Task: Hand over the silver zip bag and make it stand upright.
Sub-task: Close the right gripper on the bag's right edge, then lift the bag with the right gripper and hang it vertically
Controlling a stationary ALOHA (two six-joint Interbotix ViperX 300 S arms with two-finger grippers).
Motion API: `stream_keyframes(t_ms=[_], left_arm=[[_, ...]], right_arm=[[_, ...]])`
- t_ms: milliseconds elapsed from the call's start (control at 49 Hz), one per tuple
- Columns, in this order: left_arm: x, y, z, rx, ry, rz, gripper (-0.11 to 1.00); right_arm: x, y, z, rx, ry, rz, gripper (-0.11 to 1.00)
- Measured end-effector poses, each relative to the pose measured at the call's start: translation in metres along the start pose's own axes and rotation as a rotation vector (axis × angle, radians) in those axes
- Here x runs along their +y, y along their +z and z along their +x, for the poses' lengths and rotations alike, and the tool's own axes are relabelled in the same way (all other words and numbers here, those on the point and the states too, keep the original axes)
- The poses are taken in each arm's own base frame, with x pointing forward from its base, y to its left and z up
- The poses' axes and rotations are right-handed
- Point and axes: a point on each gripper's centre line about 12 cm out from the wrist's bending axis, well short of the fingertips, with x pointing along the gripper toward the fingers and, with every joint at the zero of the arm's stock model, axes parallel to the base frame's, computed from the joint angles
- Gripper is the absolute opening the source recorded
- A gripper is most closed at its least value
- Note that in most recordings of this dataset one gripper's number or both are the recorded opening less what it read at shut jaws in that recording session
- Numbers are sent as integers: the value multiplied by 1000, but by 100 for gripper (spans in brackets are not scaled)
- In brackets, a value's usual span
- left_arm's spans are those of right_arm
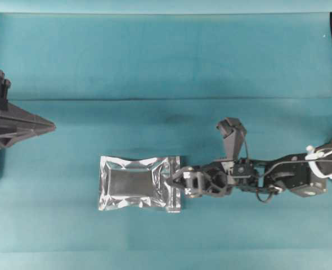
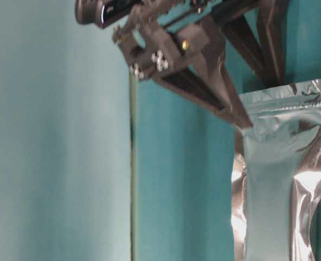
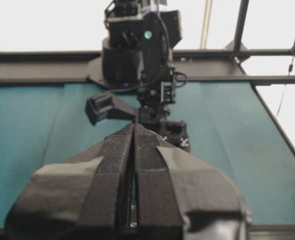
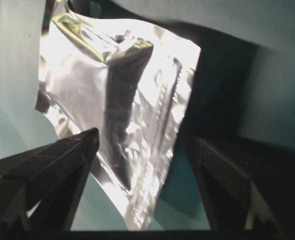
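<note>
The right gripper (image 1: 176,183) stands with its jaws spread wide at the zip end of the silver zip bag (image 1: 137,183), one finger on either side of that short edge; the right wrist view shows the two dark fingers (image 4: 62,157) flanking the crinkled foil with open space between them, and whether either one touches the bag cannot be told. The bag lies flat on the teal table cloth (image 1: 155,62), slightly below the middle of the overhead view, its long axis running left to right, the darker grey centre panel facing up and the zip strip toward the right arm. No printing, brand or label can be read on the foil. The left gripper (image 1: 52,126) is pressed closed and holds nothing; it hangs at the left edge of the overhead view, well apart from the bag, pointing toward the centre. The cloth shows a seam or fold line crossing it from side to side above the bag. Black frame rails (image 3: 227,79) border the table, and behind them the background is washed out in bright white.
</note>
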Motion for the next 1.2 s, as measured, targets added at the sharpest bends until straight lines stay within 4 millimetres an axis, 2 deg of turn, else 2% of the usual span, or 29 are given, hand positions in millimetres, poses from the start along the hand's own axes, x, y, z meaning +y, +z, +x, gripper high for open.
stream_keyframes(t_ms=[306,470,572,756,837,878,1041,1205], left_arm=[[0,0,-1,2,0,9,-1],[0,0,-2,-2,0,12,-1],[0,0,-4,-6,1,18,-1],[0,3,-7,-21,2,12,-1],[0,4,-8,-28,2,19,-1],[0,4,-8,-28,2,14,-1],[1,5,-10,-37,3,14,-1],[1,5,-12,-41,3,5,-1]], right_arm=[[8,-1,22,-5,7,12,89],[10,-1,25,-2,2,16,86],[9,0,25,-1,-7,18,70],[9,4,22,-5,-12,24,20],[8,12,18,-9,-28,34,4],[10,17,16,-11,-29,34,0],[34,35,0,16,-29,-58,0],[64,52,-19,101,-82,-225,0]])
